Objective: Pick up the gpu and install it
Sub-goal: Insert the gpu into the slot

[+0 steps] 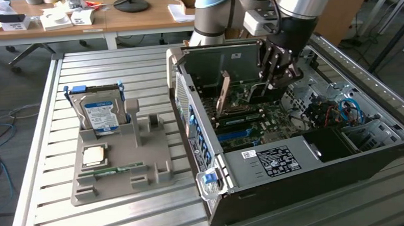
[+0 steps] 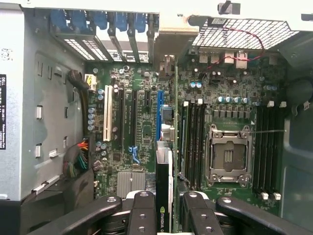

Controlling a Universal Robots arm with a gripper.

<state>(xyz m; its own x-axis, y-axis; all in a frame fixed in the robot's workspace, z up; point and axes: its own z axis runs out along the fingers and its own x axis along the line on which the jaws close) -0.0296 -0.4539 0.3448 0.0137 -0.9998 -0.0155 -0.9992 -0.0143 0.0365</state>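
**End effector (image 2: 165, 215) grips the gpu (image 2: 164, 196) on edge inside an open computer case (image 1: 293, 165)**

The slim card stands upright over the motherboard (image 2: 142, 127). Its long axis runs toward the blue clips (image 2: 105, 22) on the case's rear wall. Its black edge carries a green logo, and the half-closed fingers (image 2: 142, 210) press both faces. A blue slot (image 2: 159, 115) and memory slots (image 2: 193, 142) flank it. A hard drive (image 1: 100, 113) stands in a grey holder (image 1: 143, 161) near the counter's (image 1: 40, 166) edge on the exterior view's left.

gpu (image 2: 164, 196), thin black card, edge-on, upright between fingers (image 2: 142, 215), above motherboard (image 2: 146, 132)
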